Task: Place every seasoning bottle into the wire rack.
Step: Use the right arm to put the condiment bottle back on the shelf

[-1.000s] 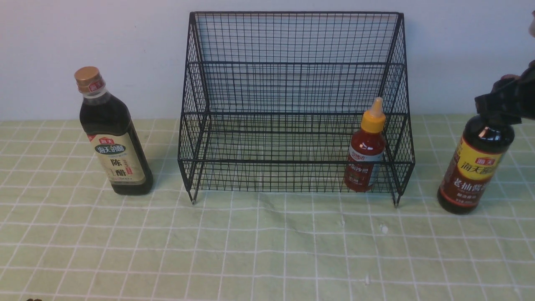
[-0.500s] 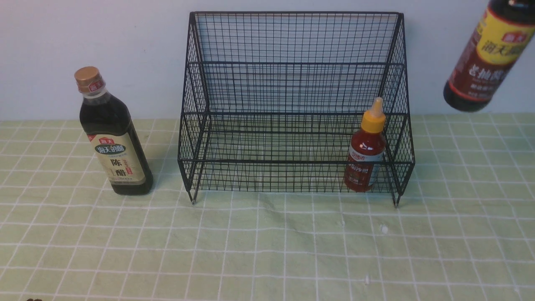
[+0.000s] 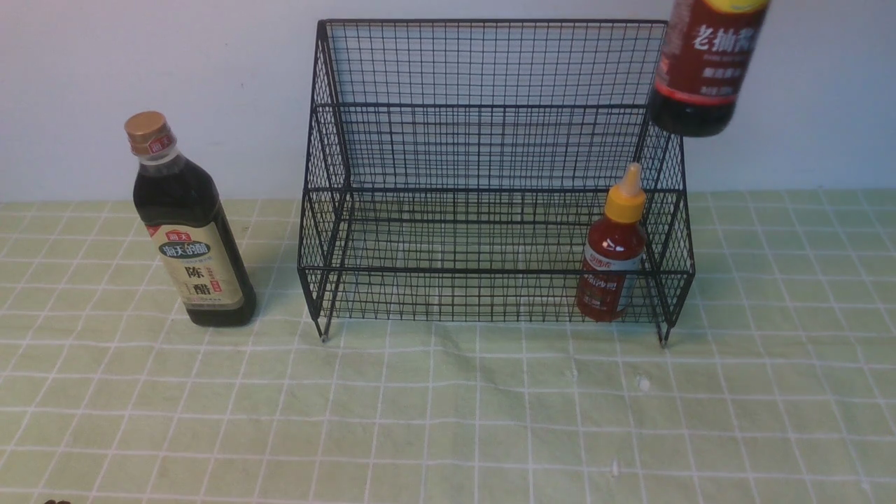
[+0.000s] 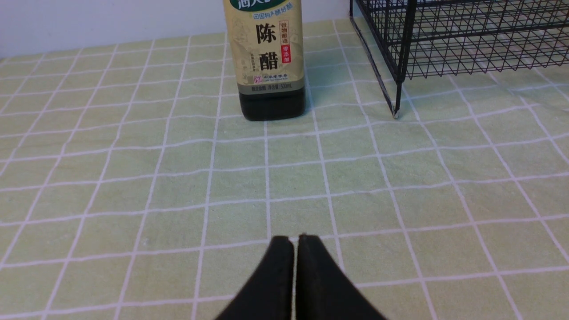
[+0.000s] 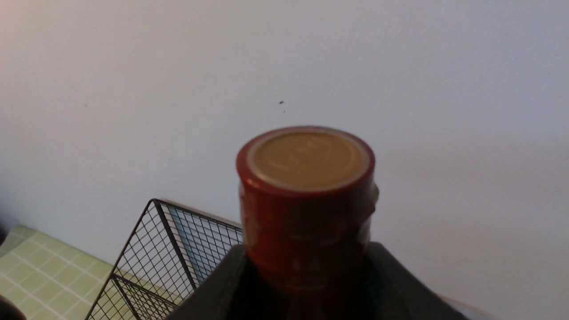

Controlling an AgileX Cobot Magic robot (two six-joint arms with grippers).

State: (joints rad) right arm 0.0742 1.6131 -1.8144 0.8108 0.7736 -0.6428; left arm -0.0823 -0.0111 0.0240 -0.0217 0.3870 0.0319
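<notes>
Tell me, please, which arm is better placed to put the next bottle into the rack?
Right. The right pincer grips the maroon-capped bottle by the neck, aloft at the upper right corner of the wire rack. The left pincer is shut, low over the cloth, short of the gold-capped bottle.

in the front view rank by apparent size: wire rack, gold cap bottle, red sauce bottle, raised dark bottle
1. wire rack
2. gold cap bottle
3. red sauce bottle
Not ranked: raised dark bottle, cut off by the picture's top edge, so its full size is unsure.
</notes>
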